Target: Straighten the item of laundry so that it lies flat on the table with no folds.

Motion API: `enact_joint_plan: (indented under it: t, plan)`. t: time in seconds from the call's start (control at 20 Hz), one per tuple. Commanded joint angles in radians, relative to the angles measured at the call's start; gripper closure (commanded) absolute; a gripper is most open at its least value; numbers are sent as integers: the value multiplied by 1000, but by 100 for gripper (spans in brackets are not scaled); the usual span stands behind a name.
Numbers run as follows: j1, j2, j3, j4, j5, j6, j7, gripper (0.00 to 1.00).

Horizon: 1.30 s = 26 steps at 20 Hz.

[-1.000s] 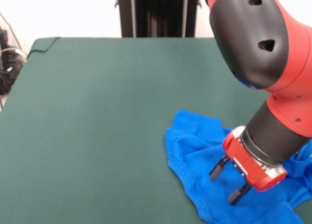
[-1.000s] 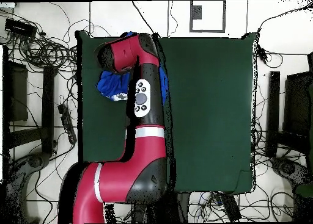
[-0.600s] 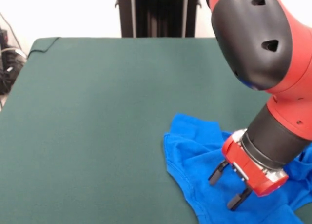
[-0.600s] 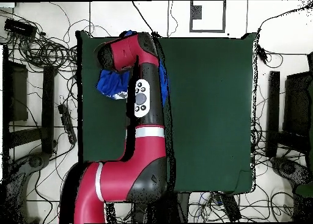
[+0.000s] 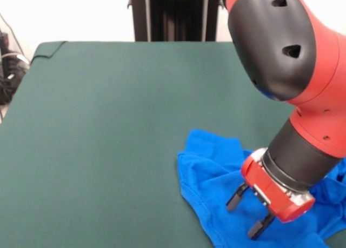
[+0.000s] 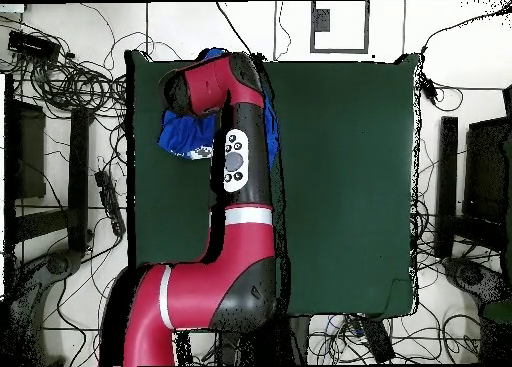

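The item of laundry [image 5: 213, 169], a bright blue shirt, lies crumpled with many folds on the dark green table [image 5: 108, 124] at the lower right of the front view. My gripper [image 5: 246, 216] hangs over its middle, tilted, its two black fingers [image 5: 233, 198] spread open with their tips at the cloth. Whether they touch it I cannot tell. The arm hides the shirt's right part. In the overhead view the item of laundry [image 6: 183, 135] shows near the upper left corner of the table [image 6: 340, 183], mostly under the red arm, which also hides the gripper.
Cables [image 6: 70, 83] and dark equipment [image 6: 25, 148] ring the table on the floor. The shirt lies close to the table's left edge [image 6: 131, 163] in the overhead view. Green cloth stretches wide to the right of the arm there.
The gripper has shifted a little left and lower in the front view. The shirt's left edge has crept left with it. The fingers stay open.
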State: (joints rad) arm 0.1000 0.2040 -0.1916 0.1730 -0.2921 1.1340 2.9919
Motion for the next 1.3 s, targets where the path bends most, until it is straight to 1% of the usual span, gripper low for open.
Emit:
enact_joint_plan:
  t: [0.05,0.2,0.4,0.5,0.55,0.75,1.05,1.3]
  plan:
    - [-35,51,4,111,-71,-111,-391,0]
    - [-39,37,-6,141,-74,-124,-380,0]
    - [-39,-5,-30,219,-78,-149,-363,0]
    - [-38,-36,-40,276,-73,-163,-367,0]
    - [-37,-60,-48,320,-72,-174,-369,0]
    - [-36,-111,-51,405,-61,-180,-388,0]
    - [-41,-132,-30,451,-53,-156,-401,0]
    - [-48,-149,-15,491,-58,-163,-401,0]
